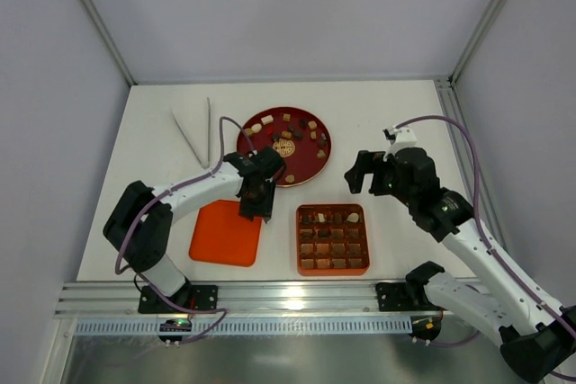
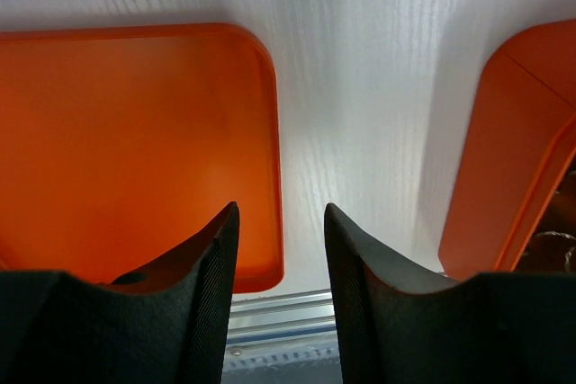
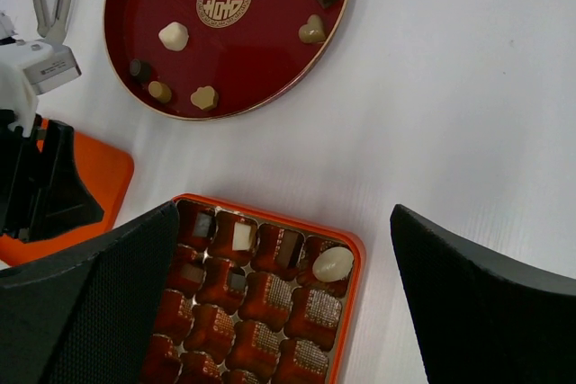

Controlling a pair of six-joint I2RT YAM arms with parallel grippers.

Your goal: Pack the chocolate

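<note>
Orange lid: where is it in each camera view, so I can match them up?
Top external: orange lid lower left of centre.
Left wrist: orange lid fills the left half.
Right wrist: orange lid at left edge, partly hidden.
Shared landmark: gridded tray, right of it in every view.

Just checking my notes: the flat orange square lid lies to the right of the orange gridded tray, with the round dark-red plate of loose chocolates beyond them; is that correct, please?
Not quite: the flat orange square lid lies to the left of the orange gridded tray, as the top external view shows. The round dark-red plate of loose chocolates is indeed beyond them.
</note>
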